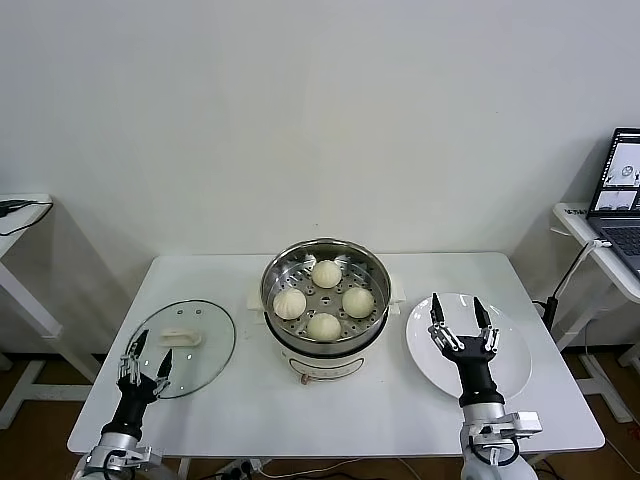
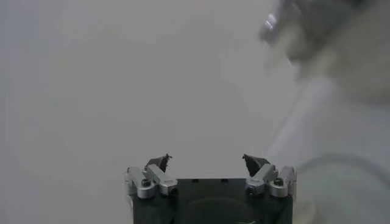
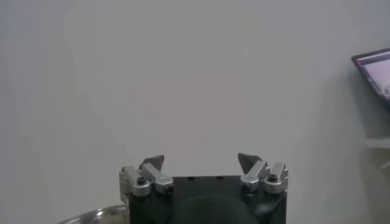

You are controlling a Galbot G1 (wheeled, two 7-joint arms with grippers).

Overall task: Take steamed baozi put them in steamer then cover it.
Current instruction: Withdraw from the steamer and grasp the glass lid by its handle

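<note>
White tabletop (image 1: 330,410) spanning the lower head view, carrying all task items. Stainless-steel steamer (image 1: 272,275) at centre on a white base, uncovered, perforated tray visible inside. Empty white plate (image 1: 515,375) to the robot's right of the steamer, apart from it. Glass cover (image 1: 210,350) lying flat to the robot's left of the steamer, white handle facing up, not on the pot. Open laptop (image 1: 622,200) on a separate side table at far right.

Right hand (image 1: 459,319) raised over the near part of the plate, fingers spread wide, gripping nothing. Left hand (image 1: 147,356) at the near edge of the cover, fingers likewise apart, empty.

Four steamed baozi (image 1: 324,326) resting on the tray inside the steamer, arranged in a diamond, close together but not clearly touching.
</note>
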